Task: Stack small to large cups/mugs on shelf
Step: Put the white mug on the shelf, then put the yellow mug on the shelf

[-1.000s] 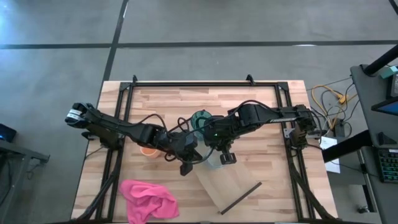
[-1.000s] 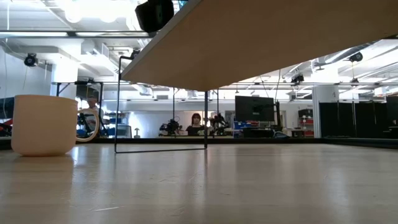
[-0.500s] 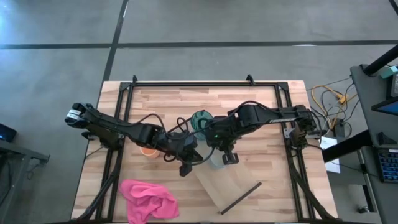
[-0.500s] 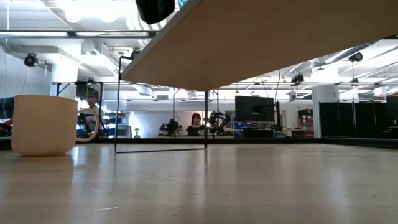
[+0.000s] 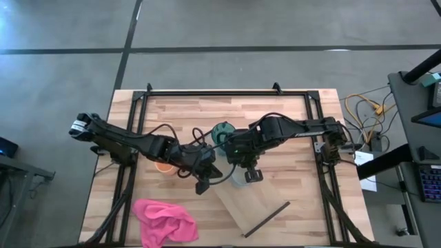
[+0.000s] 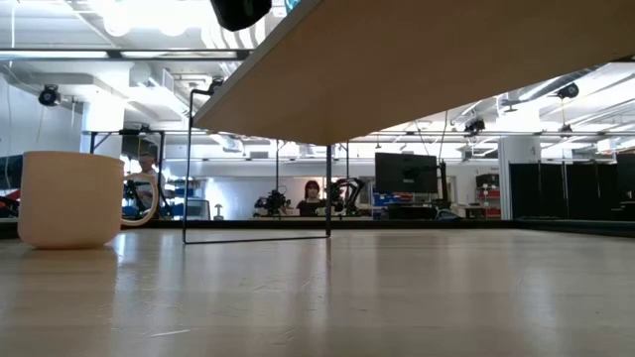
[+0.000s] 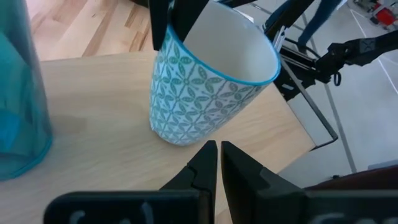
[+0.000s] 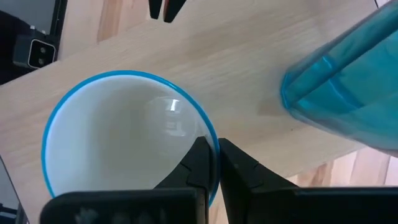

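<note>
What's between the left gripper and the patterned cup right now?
Only bare shelf board, in the left wrist view: the left gripper faces the patterned cup with nothing in the gap.

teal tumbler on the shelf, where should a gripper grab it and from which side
Grip the teal tumbler around its smooth side wall, probably from the side away from the patterned cup. It stands upright on the shelf, tall and handleless, with the cup and the right gripper crowding its other side.
</note>
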